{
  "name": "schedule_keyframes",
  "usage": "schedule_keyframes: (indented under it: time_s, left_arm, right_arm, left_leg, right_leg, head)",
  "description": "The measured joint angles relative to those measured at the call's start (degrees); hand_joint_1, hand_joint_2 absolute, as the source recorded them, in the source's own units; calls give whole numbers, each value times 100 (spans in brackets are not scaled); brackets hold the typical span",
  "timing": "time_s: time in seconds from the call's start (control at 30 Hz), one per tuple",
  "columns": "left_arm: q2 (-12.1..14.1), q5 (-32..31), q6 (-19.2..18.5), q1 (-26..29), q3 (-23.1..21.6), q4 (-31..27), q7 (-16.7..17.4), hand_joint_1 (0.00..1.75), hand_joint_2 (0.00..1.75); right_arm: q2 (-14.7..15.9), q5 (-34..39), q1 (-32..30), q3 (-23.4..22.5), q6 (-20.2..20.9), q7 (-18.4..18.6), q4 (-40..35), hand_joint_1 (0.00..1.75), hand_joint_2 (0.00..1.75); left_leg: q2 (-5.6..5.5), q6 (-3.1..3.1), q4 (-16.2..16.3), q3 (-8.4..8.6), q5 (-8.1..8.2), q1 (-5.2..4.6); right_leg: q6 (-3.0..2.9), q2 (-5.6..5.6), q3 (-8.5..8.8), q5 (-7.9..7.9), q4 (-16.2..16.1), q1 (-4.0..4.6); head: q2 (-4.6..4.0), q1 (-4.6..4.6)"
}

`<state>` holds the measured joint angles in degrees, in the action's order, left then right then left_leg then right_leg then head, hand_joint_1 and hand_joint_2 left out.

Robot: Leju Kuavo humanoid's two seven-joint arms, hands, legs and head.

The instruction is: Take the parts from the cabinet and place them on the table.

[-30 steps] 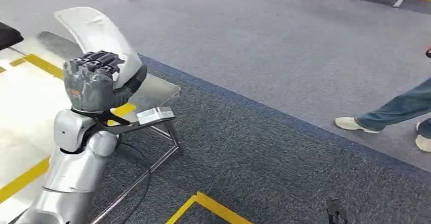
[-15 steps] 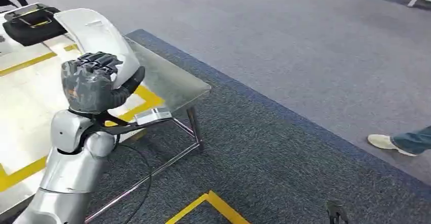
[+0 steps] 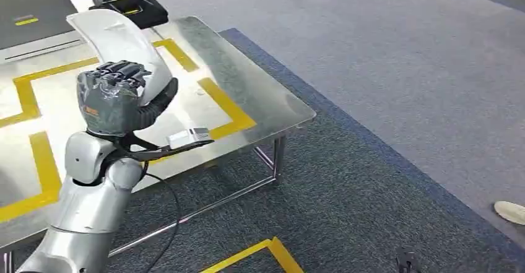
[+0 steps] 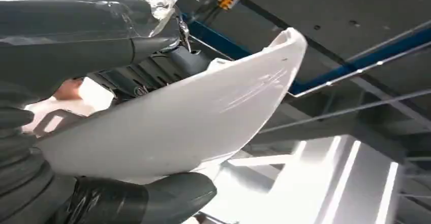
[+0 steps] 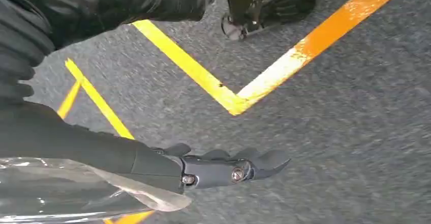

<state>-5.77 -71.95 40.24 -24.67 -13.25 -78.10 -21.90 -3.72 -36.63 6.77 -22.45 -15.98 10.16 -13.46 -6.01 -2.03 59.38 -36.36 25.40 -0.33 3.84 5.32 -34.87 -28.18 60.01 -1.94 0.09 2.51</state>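
Observation:
My left hand grips a white curved plastic part, holding it upright above the steel table. In the left wrist view the part lies across the hand, with the thick thumb pressed against one side and dark fingers on the other. My right hand hangs over the grey carpet, its fingers stretched out and holding nothing.
The table carries yellow tape lines, a black case at its far edge and a flat grey box beside it. A person's shoe is at the right. Yellow floor tape runs near my feet.
The camera has turned left, so the table now takes up more of the picture and the person's feet have slid off to the right. My left hand still holds the white part.

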Motion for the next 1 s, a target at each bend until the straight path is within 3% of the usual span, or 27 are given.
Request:
schedule_keyframes:
  time_s: [0.03,0.1,0.13,0.17,0.2,0.23,0.3,0.33,0.37,0.43,0.47,0.5,0.53,0.57,0.63,0.67,0.7,0.73,0.8,0.83,0.87,0.9,0.93,0.97,1.0]
  left_arm:
    - [-4,0,0,3,-2,-2,0,175,175]
    - [9,4,0,21,-2,0,0,175,175]
    - [15,4,2,21,-2,-2,0,175,175]
    - [17,7,2,29,-2,-4,0,175,175]
    - [20,7,0,5,-2,-4,0,175,175]
    - [17,9,2,0,-4,-4,0,175,175]
    - [20,9,2,28,-4,-2,0,175,175]
    - [28,9,0,42,-2,0,0,175,175]
    - [31,9,0,44,-4,-2,0,175,175]
    - [31,11,0,42,-4,-2,0,175,175]
    - [29,11,0,37,-4,-2,0,175,175]
    - [28,13,0,27,-4,-2,0,175,175]
    - [15,15,2,6,-4,-2,0,175,175]
    - [17,15,2,11,-4,-2,0,175,175]
    - [35,17,2,24,0,-2,0,175,175]
    - [24,24,2,34,0,-9,0,175,175]
    - [24,44,4,8,4,-9,0,175,175]
    - [7,50,4,-4,0,-9,0,175,175]
    - [-7,55,2,35,0,-7,-11,175,175]
    - [-7,59,2,53,0,-7,-11,175,175]
    - [-4,61,2,65,2,-7,-11,175,175]
    - [-4,63,2,67,2,-7,-11,175,175]
    - [-7,68,2,66,2,-7,-11,175,175]
    - [-7,68,2,66,2,-7,-11,175,175]
    - [-7,68,2,66,2,-7,-11,175,175]
  right_arm:
    - [0,-2,-5,-2,2,-2,2,0,175]
    - [0,-2,-9,-4,0,0,2,0,175]
    - [-4,-4,3,-4,0,-2,2,0,175]
    - [-18,-6,15,-4,0,-2,2,0,175]
    - [-13,-7,12,-4,0,-7,2,0,175]
    - [-11,-4,4,-7,-2,-7,2,0,175]
    - [-7,-4,-14,-18,-2,-7,2,0,175]
    - [-7,-4,-14,-31,-2,-4,2,0,175]
    - [-7,-4,-12,-39,-2,-7,2,0,175]
    - [-7,-4,0,-44,-2,-7,2,0,175]
    - [-7,-7,3,-44,-2,-7,2,0,175]
    - [-9,-7,2,-44,-2,-7,4,0,175]
    - [-7,-9,-2,-46,-2,-7,2,0,175]
    - [-7,-11,2,-50,-4,-4,4,0,175]
    - [-7,-20,26,-59,-4,-7,2,0,175]
    - [0,-26,33,-63,-4,-7,-4,0,175]
    - [9,-39,28,-68,-7,-13,-4,0,175]
    - [7,-37,27,-68,0,-13,0,0,175]
    - [13,-42,4,-74,0,-9,2,0,175]
    - [15,-42,-19,-88,-2,0,4,0,175]
    - [20,-46,-29,-90,-2,-4,4,0,175]
    - [22,-46,-24,-92,-2,-6,4,0,175]
    - [20,-46,-11,-92,0,-7,4,0,175]
    - [22,-46,-8,-92,-2,-7,4,0,175]
    - [20,-46,-6,-92,0,-7,7,0,175]
  left_leg:
    - [-79,38,19,-45,-21,24]
    - [-199,119,-25,-59,-67,58]
    - [-265,136,-23,-68,-67,39]
    - [-18,157,31,-87,-5,21]
    - [316,202,250,-184,143,6]
    - [458,231,657,-369,350,25]
    - [531,260,1529,-789,676,56]
    - [531,268,1712,-888,685,63]
    - [534,268,1599,-834,552,64]
    - [618,217,776,-412,75,50]
    - [817,157,280,-147,-137,16]
    - [1086,117,85,-20,-42,-68]
    - [1059,66,-35,-8,-18,-94]
    - [1010,54,-17,-31,-20,-105]
    - [840,3,-48,-23,-18,-106]
    - [780,-32,-130,62,-50,-27]
    - [723,-63,-148,79,-60,-15]
    - [648,-90,-147,75,-65,-5]
    - [476,-107,-140,74,-55,-8]
    - [386,-108,-136,75,-54,-9]
    - [295,-107,-132,77,-53,-8]
    - [206,-101,-121,79,-49,-2]
    - [111,-81,-102,80,-36,12]
    - [39,-52,-75,79,-17,22]
    - [-20,-18,-55,55,-4,15]
  right_leg:
    - [-68,-56,88,-30,-50,7]
    - [-127,-161,90,-25,-52,46]
    - [-167,-229,112,-5,-88,7]
    - [-203,-304,137,8,-116,-3]
    - [-256,-375,162,-6,-132,8]
    - [-277,-461,178,-15,-132,24]
    - [-308,-629,198,-41,-131,38]
    - [-305,-707,207,-53,-130,40]
    - [-300,-793,227,-70,-131,42]
    - [-281,-940,293,-112,-131,51]
    - [-268,-1003,336,-140,-132,58]
    - [-235,-1064,357,-165,-137,81]
    - [-191,-1125,346,-190,-128,106]
    - [-168,-1203,363,-193,-141,114]
    - [-97,-1361,442,-220,-185,116]
    - [-54,-1233,414,-294,-161,81]
    - [-48,-903,368,-392,-1,79]
    - [-46,-680,157,-594,418,78]
    - [-23,-551,-362,-926,1344,78]
    - [-14,-542,-531,-925,1573,82]
    - [-14,-539,-580,-784,1527,81]
    - [-16,-534,-519,-523,1246,77]
    - [-23,-490,-330,-179,734,67]
    - [-24,-359,-128,94,229,47]
    - [-44,-61,-34,8,45,9]
  head:
    - [0,7]
    - [0,2]
    - [0,11]
    - [0,7]
    - [0,92]
    - [0,87]
    - [0,92]
    - [-2,94]
    - [-2,94]
    - [0,92]
    - [-2,94]
    - [-2,83]
    - [-2,97]
    - [0,76]
    - [0,94]
    - [0,87]
    - [-2,63]
    - [0,29]
    - [-2,24]
    - [-2,13]
    - [0,18]
    - [0,13]
    - [0,18]
    - [-2,15]
    - [0,15]
